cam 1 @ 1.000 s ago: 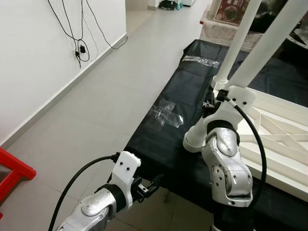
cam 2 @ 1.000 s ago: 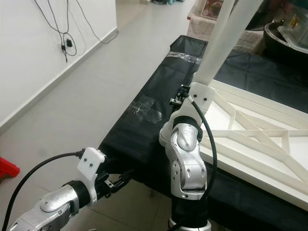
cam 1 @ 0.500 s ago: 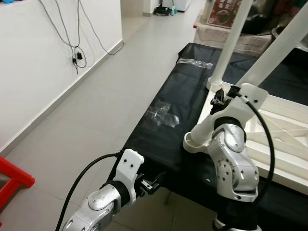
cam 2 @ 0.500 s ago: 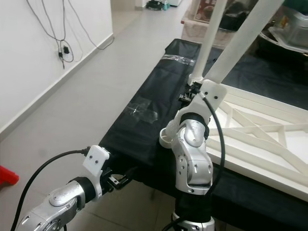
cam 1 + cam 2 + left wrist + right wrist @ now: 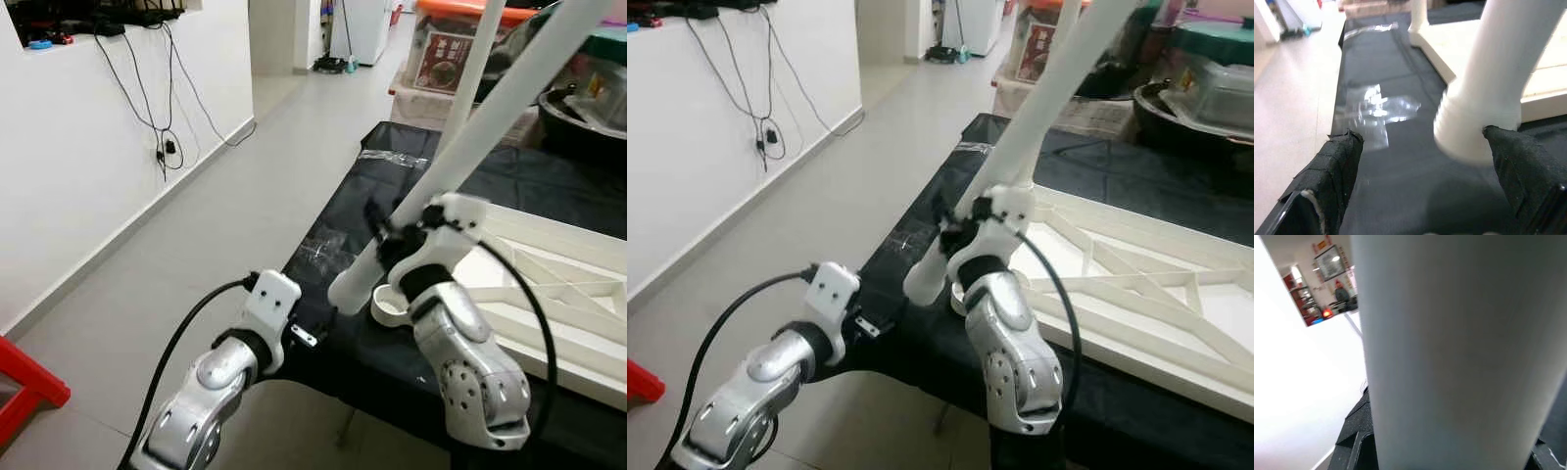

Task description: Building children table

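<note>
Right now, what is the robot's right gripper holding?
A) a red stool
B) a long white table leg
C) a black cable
B: the right gripper is closed around the long white table leg, which is tilted above the black-covered table.

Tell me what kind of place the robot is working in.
Probably a room in a home: tiled floor, white wall with dangling cables, storage tubs, and a black-covered worktable holding the upturned white children's table.
</note>
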{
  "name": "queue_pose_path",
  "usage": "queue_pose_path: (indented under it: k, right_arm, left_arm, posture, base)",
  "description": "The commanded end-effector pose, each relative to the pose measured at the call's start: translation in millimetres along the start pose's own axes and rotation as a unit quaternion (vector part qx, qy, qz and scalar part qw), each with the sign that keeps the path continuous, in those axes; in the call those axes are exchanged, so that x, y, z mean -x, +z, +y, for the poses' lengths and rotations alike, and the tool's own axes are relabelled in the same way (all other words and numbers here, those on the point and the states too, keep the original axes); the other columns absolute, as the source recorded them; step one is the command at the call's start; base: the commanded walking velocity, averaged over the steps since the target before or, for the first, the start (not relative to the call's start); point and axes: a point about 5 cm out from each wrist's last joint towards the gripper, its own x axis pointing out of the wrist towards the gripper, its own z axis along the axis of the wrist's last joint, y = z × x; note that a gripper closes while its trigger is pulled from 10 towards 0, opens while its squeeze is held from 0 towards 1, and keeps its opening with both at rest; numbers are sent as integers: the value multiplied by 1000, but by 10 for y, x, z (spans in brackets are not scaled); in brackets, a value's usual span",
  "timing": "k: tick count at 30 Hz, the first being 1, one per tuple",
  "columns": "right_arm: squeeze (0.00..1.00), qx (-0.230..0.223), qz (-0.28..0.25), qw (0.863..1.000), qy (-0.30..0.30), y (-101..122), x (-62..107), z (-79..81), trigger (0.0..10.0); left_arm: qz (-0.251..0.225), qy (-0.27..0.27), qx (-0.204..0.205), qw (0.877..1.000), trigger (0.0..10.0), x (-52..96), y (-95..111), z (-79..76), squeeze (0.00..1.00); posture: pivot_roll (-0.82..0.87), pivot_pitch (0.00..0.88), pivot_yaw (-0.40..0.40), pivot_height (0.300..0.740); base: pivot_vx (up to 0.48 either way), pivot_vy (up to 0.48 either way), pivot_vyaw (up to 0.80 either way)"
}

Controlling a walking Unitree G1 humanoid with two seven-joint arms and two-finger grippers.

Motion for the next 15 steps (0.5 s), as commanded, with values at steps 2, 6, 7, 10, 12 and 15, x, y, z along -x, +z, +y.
queue_pose_path:
  k: [2, 6, 7, 10, 12, 15]
  right_arm:
    - [0, -8, 4, 999, 43, 19, 49, 66, 10000]
    - [0, -12, 13, 998, 68, 0, 74, 83, 10000]
    - [0, -12, 13, 998, 68, 0, 74, 83, 10000]
    - [0, -9, 12, 997, 73, 0, 80, 80, 10000]
    - [0, -7, 10, 997, 71, 4, 75, 76, 10000]
    - [0, 0, 6, 998, 62, 6, 53, 49, 10000]
  left_arm:
    - [5, 8, -24, 1000, 10000, -50, -29, 26, 0]
    - [11, 0, -25, 1000, 10000, -85, -72, 26, 0]
    - [11, 0, -25, 1000, 10000, -85, -72, 26, 0]
    - [15, -34, -11, 999, 10000, -85, -109, -51, 0]
    - [11, -61, 0, 998, 10000, -71, -105, -117, 0]
    - [-10, -103, -5, 995, 10000, -43, -58, -244, 0]
  posture:
    - [120, 0, -60, 740]
    - [120, 0, -59, 740]
    - [120, 0, -59, 740]
    - [119, 0, -56, 740]
    - [117, 0, -55, 740]
    - [117, 0, -55, 740]
  base:
    - [0, 0, 0]
    - [0, 0, 0]
    - [0, 0, 0]
    - [0, 0, 0]
    - [0, 0, 0]
    - [0, 0, 0]
